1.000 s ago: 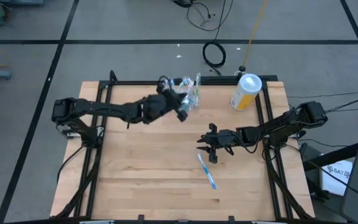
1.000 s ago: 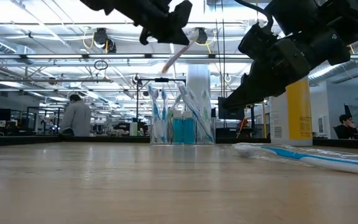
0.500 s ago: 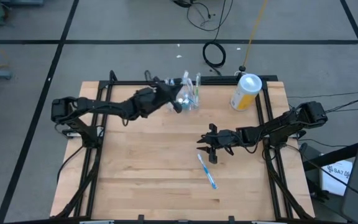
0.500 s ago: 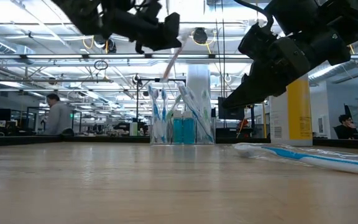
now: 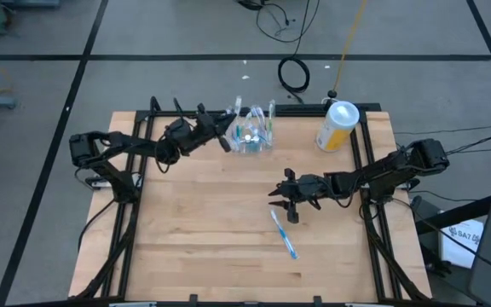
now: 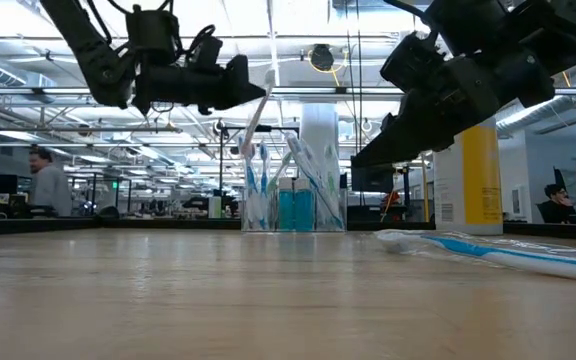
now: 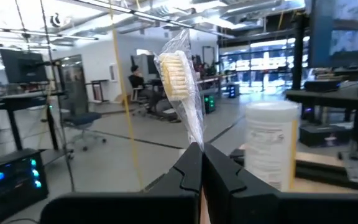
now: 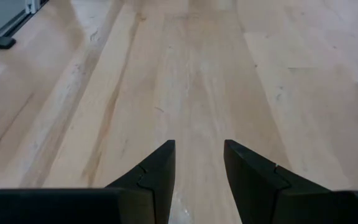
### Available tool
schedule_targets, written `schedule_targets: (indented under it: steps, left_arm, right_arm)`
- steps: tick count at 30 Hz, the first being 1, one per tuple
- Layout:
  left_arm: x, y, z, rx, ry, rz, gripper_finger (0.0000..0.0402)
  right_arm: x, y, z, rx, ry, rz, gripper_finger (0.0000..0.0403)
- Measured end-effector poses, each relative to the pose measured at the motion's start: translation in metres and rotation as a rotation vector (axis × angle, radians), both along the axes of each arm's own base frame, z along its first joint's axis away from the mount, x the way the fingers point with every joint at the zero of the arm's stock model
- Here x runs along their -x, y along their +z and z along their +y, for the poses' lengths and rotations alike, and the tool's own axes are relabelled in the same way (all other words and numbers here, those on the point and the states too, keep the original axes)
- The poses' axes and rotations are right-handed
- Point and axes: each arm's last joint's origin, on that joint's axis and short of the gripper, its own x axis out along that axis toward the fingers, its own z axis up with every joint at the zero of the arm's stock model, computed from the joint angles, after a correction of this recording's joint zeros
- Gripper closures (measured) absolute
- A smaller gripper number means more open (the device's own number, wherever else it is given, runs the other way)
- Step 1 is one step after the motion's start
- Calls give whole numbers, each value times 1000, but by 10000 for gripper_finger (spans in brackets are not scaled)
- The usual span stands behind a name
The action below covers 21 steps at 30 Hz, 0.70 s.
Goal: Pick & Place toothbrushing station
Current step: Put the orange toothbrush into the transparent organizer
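We note the left claw [image 7: 199, 163] clamped on a wrapped toothbrush [image 7: 180, 84] beside the toothbrushing station [image 5: 252, 136]; right claw [image 8: 197, 158] parted, above the surface [image 8: 191, 74].

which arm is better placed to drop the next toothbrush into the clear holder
Left, probably. The left gripper is shut on a wrapped toothbrush, raised right beside the clear holder. The right gripper hangs open and empty mid-table, above the blue toothbrush lying on the wood.

Overhead camera straight down on table [image 5: 194, 222], tabletop camera level across it, left wrist camera looking across the room, right one down at the table
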Motion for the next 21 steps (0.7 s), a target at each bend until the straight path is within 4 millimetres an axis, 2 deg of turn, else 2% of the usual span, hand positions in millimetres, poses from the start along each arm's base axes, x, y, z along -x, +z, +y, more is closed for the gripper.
schedule_targets:
  steps: [8, 14, 21]
  left_arm:
    - [-6, -17, 5, -64, 7, 66, 398]
    - [-10, -33, 13, -78, 21, -19, 398]
    - [-16, -65, 16, -13, 1, -46, 398]
  right_arm:
    - [-1, 0, -12, 3, -41, -3, 275]
    - [-2, 1, -25, 3, -92, -7, 275]
    - [-2, 1, -32, 3, -118, -6, 275]
